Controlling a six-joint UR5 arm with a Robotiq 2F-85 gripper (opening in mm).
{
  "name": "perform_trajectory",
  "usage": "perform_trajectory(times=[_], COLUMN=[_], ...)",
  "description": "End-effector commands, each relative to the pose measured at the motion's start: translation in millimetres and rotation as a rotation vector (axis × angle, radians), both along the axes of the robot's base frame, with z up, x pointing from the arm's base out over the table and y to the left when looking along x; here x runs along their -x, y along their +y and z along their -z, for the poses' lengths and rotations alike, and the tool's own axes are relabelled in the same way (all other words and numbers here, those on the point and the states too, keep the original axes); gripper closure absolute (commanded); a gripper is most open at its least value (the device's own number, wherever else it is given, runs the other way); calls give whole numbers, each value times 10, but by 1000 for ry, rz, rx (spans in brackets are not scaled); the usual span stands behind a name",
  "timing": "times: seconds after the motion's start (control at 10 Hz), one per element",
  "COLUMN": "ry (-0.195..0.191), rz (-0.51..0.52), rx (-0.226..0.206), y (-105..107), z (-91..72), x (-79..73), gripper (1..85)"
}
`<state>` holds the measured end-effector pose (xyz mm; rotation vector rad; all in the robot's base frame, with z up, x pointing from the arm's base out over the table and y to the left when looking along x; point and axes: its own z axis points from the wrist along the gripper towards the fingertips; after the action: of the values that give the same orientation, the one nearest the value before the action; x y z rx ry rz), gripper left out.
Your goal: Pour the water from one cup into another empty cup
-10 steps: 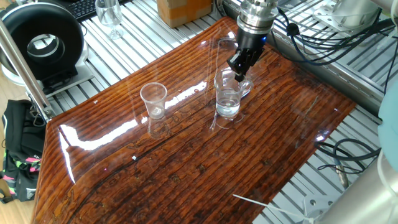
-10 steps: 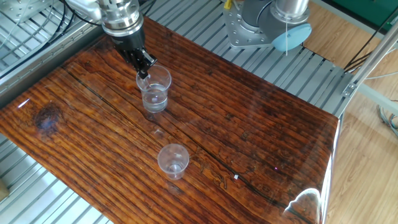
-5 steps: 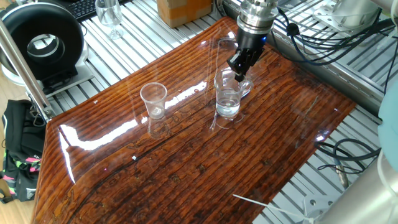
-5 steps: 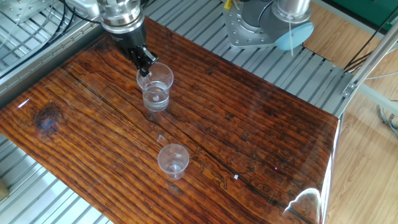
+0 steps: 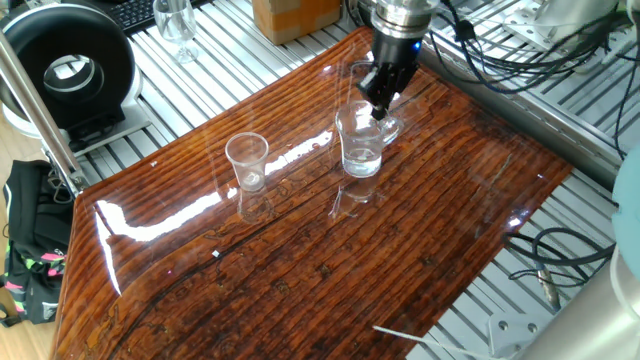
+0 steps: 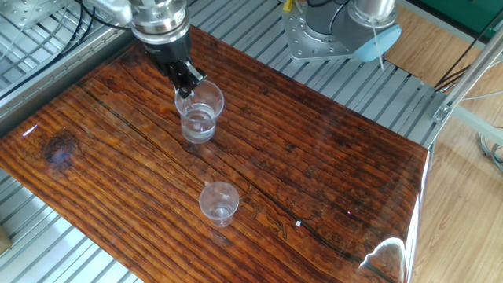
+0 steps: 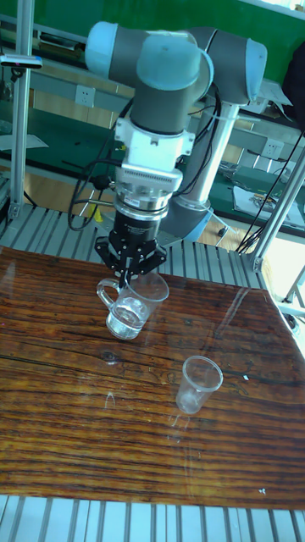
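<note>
The handled glass mug [image 5: 360,146] [image 6: 199,115] [image 7: 130,308] hangs just above the wooden table, with a little clear water [image 5: 361,161] [image 6: 197,126] [image 7: 126,320] in its bottom. My gripper [image 5: 380,104] [image 6: 187,83] [image 7: 131,273] is shut on the mug's rim on the handle side, coming down from above. The small tapered handleless cup [image 5: 247,160] [image 6: 218,202] [image 7: 197,383] stands upright and empty on the table, a short way from the mug and apart from it.
A stemmed wine glass [image 5: 177,20], a cardboard box [image 5: 295,14] and a black round device [image 5: 65,68] sit off the table's far side. The arm's base [image 6: 326,31] stands behind the table. Cables [image 5: 545,255] trail beside one edge.
The gripper has risen a little with the mug in it, so the mug's base has left the table. The small cup has not moved.
</note>
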<state>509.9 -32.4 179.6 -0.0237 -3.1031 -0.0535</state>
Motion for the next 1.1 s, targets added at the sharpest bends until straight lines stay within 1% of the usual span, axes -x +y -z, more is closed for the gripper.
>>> perform_trajectory(times=[0.0, 0.1, 0.2, 0.3, 0.4, 0.5, 0.6, 0.7, 0.8, 1.0], ry=[-7, -10, -16, -23, -34, -37, -46, -61, -63, -61], rz=[-5, -16, -24, -29, -41, -45, -58, -74, -70, -80], rx=[20, 47, 58, 59, 82, 88, 110, 118, 98, 116], y=[133, 84, 65, 73, 23, 19, -17, -39, 3, -85], z=[-168, -210, -231, -219, -200, -202, -217, -205, -173, -150], x=[-134, -193, -265, -346, -420, -468, -542, -640, -693, -771], gripper=[840, 840, 840, 840, 840, 840, 840, 840, 840, 840])
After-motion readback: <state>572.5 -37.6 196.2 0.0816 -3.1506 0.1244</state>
